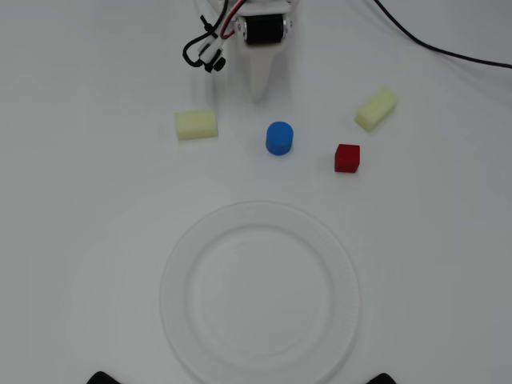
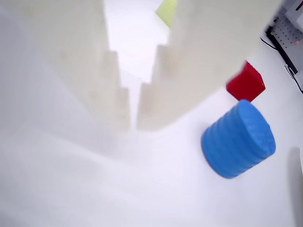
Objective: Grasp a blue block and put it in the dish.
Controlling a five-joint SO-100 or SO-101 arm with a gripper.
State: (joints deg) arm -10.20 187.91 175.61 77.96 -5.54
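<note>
The blue block [image 1: 279,138] is a short bright blue cylinder standing on the white table, above the dish in the overhead view. In the wrist view the blue block [image 2: 239,139] lies at the lower right, apart from the fingers. My white gripper [image 1: 258,94] reaches down from the top edge, its tip a short way up and left of the block. Only a thin slit shows between the fingertips of the gripper [image 2: 134,124], and nothing is held. The dish [image 1: 172,264], a wide white paper plate with a ribbed rim, lies empty at the bottom centre.
A red cube [image 1: 347,158] [image 2: 246,82] sits just right of the blue block. One pale yellow block [image 1: 196,124] lies to the left, another [image 1: 376,109] to the upper right. A black cable [image 1: 448,50] crosses the top right corner.
</note>
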